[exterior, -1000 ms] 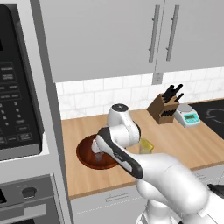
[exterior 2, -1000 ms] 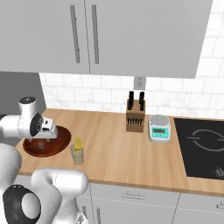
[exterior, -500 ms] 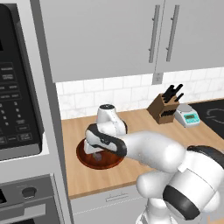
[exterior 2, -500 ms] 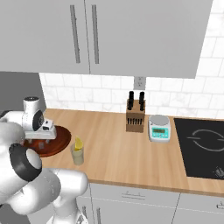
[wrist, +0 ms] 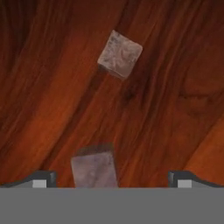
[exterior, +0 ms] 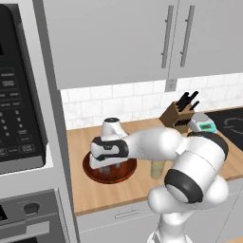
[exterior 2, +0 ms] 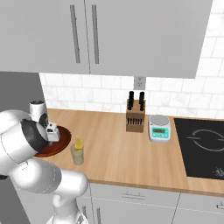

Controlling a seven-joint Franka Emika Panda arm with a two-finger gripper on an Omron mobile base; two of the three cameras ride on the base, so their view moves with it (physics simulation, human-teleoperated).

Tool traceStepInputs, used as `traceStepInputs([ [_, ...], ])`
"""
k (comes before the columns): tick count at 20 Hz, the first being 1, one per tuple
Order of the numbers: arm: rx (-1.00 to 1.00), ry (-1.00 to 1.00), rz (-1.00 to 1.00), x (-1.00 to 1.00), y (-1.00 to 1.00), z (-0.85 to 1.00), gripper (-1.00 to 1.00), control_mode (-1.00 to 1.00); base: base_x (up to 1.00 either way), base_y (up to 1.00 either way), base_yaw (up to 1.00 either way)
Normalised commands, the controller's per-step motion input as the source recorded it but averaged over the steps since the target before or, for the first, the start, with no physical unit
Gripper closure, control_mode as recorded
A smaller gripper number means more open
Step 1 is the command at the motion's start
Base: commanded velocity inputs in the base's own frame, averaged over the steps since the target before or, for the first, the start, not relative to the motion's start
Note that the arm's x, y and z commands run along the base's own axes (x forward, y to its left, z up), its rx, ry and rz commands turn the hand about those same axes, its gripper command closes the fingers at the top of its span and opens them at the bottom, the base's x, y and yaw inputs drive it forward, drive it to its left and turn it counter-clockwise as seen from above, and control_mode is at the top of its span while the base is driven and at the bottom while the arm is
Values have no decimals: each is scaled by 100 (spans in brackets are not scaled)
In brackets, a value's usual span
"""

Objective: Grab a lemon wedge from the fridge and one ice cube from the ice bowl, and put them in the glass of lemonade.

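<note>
A: The gripper (wrist: 109,177) has come down into the bowl (exterior: 92,172) over the last second; before that the hand hung higher, nearer the glass (exterior 2: 78,153). Its fingers are spread wide apart and nothing is between them yet.

B: So it's after the ice?

A: I'd say so. In the hand view one ice cube (wrist: 95,168) lies right between the two tips, low against the wood, and a second cube (wrist: 120,54) sits well apart, further along the bowl floor.

B: And the wedge (exterior 2: 78,142)?

A: Already on the glass, yellow at its rim, so the fridge part looks done. The glass stands just beside the bowl on the counter (exterior 2: 131,153).

B: What's left, then?

A: Closing on the near cube, then lifting it across to the glass. It's small and likely slippery, so it could squirt out.
</note>
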Motion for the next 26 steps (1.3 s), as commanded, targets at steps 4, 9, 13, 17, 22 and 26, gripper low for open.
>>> traceStepInputs([
  [4,0,3,0,8,0,-36,-100,-100,0,0,0],
  [9,0,1,0,2,0,-17,-100,-100,0,0,0],
  [13,0,0,0,0,0,-1,-100,-100,0,0,0],
  [17,0,0,0,-8,-2,0,-100,-100,0,0,0],
  [22,0,0,0,-5,-1,0,-100,-100,0,0,0],
  [26,0,-3,0,0,0,0,-100,-100,0,0,0],
])
